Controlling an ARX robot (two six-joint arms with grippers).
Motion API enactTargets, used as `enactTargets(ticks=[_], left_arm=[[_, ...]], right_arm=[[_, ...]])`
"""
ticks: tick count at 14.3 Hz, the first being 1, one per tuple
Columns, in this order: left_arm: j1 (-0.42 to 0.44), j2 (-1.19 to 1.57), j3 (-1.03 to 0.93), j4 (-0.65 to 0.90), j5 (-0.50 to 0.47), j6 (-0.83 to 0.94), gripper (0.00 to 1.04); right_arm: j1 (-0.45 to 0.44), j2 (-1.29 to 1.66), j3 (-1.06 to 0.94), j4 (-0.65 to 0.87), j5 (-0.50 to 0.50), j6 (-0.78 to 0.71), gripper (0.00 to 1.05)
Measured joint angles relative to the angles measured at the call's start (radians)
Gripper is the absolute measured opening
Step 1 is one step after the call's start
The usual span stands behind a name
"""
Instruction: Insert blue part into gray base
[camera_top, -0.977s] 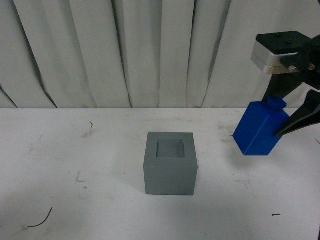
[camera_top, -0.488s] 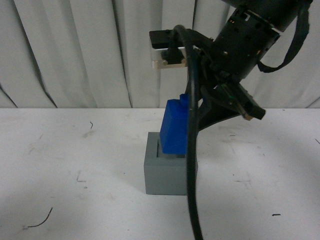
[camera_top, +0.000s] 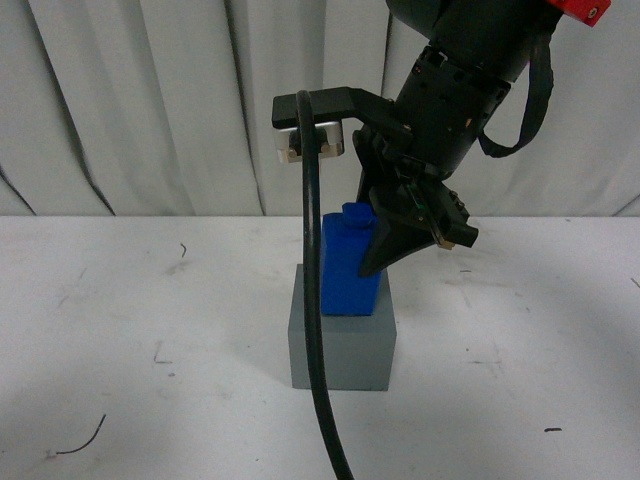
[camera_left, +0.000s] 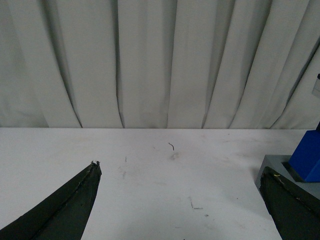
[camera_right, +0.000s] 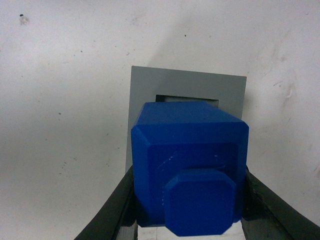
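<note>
The gray base (camera_top: 341, 345) stands mid-table. The blue part (camera_top: 349, 262) stands upright in its top recess, most of it still above the rim, knob on top. My right gripper (camera_top: 378, 250) comes down from above and is shut on the blue part. In the right wrist view the blue part (camera_right: 190, 165) sits between the black fingers (camera_right: 112, 210) over the gray base (camera_right: 145, 85), with a sliver of the recess showing beyond it. My left gripper (camera_left: 182, 172) is open and empty over bare table; the gray base (camera_left: 280, 165) and blue part (camera_left: 307, 157) show at that view's edge.
The white table (camera_top: 150, 300) has small scuffs and a dark thread (camera_top: 85, 437) near the front left. A white curtain (camera_top: 150, 100) hangs behind. A black cable (camera_top: 315, 330) from the right arm hangs in front of the base.
My right gripper has carried the blue part from the right side of the table to the gray base and lowered it into the recess, now more upright than half a second ago.
</note>
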Motion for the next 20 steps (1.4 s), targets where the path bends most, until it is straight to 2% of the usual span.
enactTargets(ticks=[10, 14, 20], left_arm=[[0.000, 0.000, 0.000, 0.000, 0.000, 0.000, 0.98], [0.000, 0.000, 0.000, 0.000, 0.000, 0.000, 0.98], [0.000, 0.000, 0.000, 0.000, 0.000, 0.000, 0.98]], right_arm=[[0.000, 0.037, 0.038, -0.009, 0.019, 0.013, 0.47], [0.014, 0.037, 0.036, 0.010, 0.031, 0.096, 0.47], [0.028, 0.055, 0.029, 0.016, 0.064, 0.117, 0.47]])
